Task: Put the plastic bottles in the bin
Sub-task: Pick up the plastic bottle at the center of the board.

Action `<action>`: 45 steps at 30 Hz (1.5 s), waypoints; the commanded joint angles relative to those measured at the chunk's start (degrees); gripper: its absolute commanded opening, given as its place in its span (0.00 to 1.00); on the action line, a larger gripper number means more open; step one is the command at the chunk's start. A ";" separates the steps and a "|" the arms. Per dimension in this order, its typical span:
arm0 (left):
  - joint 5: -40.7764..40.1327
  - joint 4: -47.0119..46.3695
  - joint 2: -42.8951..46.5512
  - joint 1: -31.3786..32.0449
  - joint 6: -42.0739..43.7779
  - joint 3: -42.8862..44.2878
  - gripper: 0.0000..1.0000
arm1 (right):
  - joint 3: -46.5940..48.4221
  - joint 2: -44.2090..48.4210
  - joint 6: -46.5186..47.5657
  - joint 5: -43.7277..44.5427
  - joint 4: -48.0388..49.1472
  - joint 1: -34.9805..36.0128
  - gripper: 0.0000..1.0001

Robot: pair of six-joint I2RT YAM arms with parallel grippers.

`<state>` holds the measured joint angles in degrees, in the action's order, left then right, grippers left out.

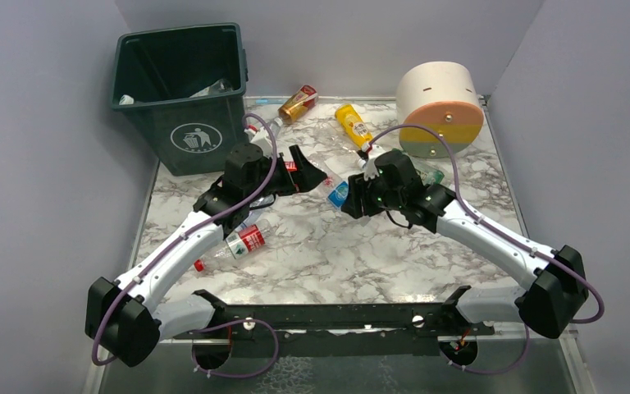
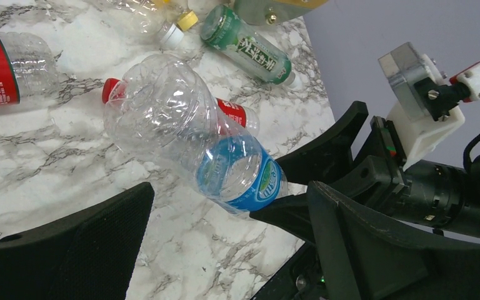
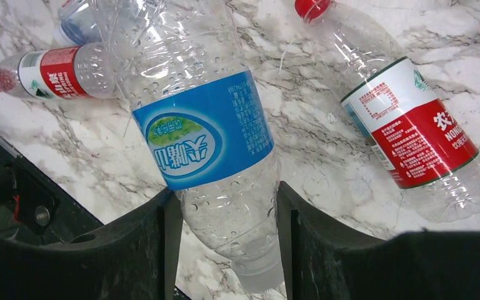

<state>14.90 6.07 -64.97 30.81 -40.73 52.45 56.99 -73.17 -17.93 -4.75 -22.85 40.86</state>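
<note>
A clear plastic bottle with a blue label point(image 1: 335, 192) point(image 2: 187, 134) point(image 3: 206, 137) hangs over the marble table, with my right gripper point(image 1: 353, 201) point(image 3: 225, 206) shut on its neck end just below the label. My left gripper point(image 1: 308, 168) point(image 2: 228, 200) faces the bottle's base with its jaws wide open and touches nothing. The dark green bin point(image 1: 189, 135) stands at the far left with bottles inside it. More bottles lie on the table: a red-labelled one point(image 1: 244, 241) point(image 3: 412, 119), a yellow one point(image 1: 353, 125), an amber one point(image 1: 298, 103) and a green one point(image 2: 247, 47).
A big cream cylinder point(image 1: 440, 107) with a yellow, pink and grey face lies at the back right. Grey walls close in the table on three sides. A small red-labelled bottle point(image 3: 56, 75) lies under the two grippers.
</note>
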 commanded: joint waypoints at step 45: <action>-8.91 -7.81 -6.13 4.63 -2.27 -0.55 0.64 | 3.35 3.88 -2.72 -6.96 1.98 0.01 0.61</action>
<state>7.18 -1.65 -70.63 35.16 -44.53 50.87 59.09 -71.53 -20.62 -10.02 -22.13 40.86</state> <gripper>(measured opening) 0.664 0.582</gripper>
